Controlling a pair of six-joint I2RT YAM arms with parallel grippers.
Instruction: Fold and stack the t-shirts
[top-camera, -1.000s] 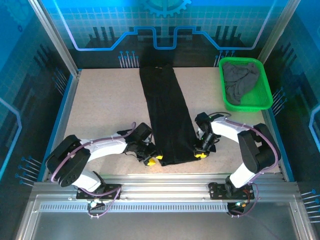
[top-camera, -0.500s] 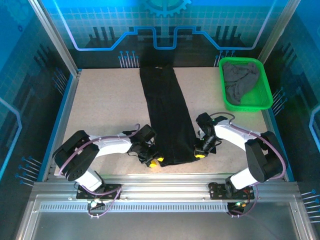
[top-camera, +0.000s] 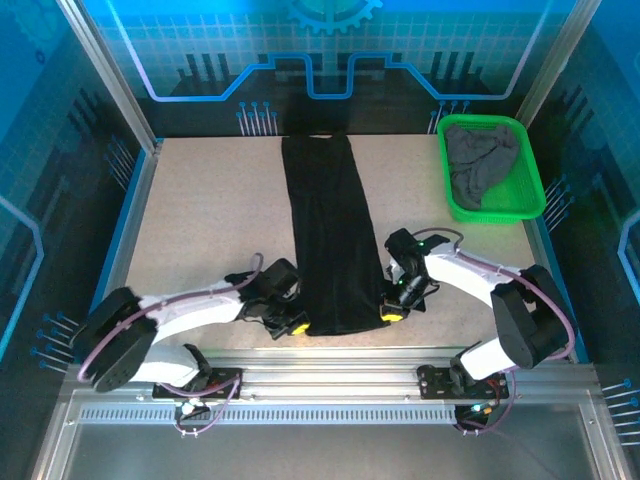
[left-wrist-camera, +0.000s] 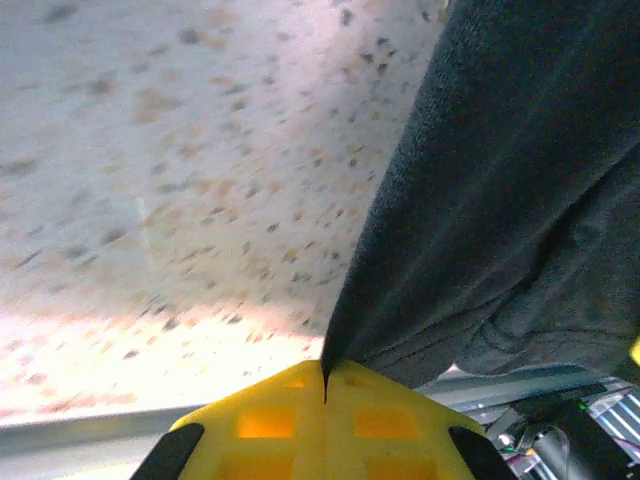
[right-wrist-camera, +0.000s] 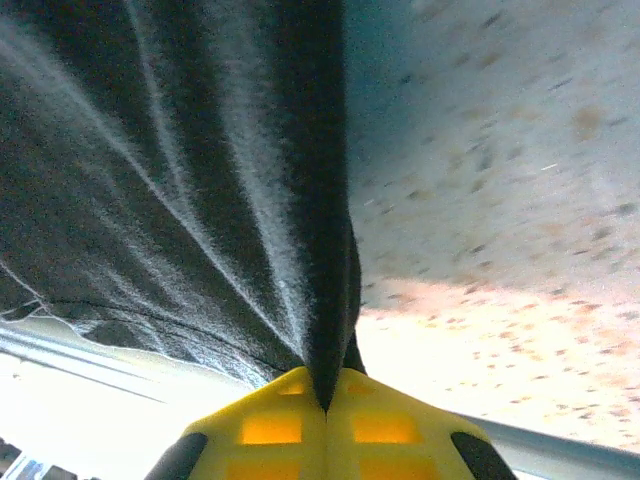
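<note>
A green plastic mesh basket (top-camera: 497, 213) is sitting at the far right corner of a speckled beige tabletop (top-camera: 210, 220), close to the table's blue side edge. A blue back panel printed with circuit lines and a gear (top-camera: 330, 50) is standing behind the table. A ribbed aluminium rail (top-camera: 330, 385) is running along the near edge.

You're looking at a speckled beige table (top-camera: 200, 220) with a thin blue border. Behind it, your back wall (top-camera: 400, 45) is a bright blue panel with a pale grid, part of a gear shape (top-camera: 330, 12) at the top and dark circuit-like lines. Slanted metal posts (top-camera: 100, 70) stand at either side, with blue side panels (top-camera: 40, 200) beyond. A ribbed silver rail (top-camera: 330, 385) runs along the near edge, where the light glares white.
</note>
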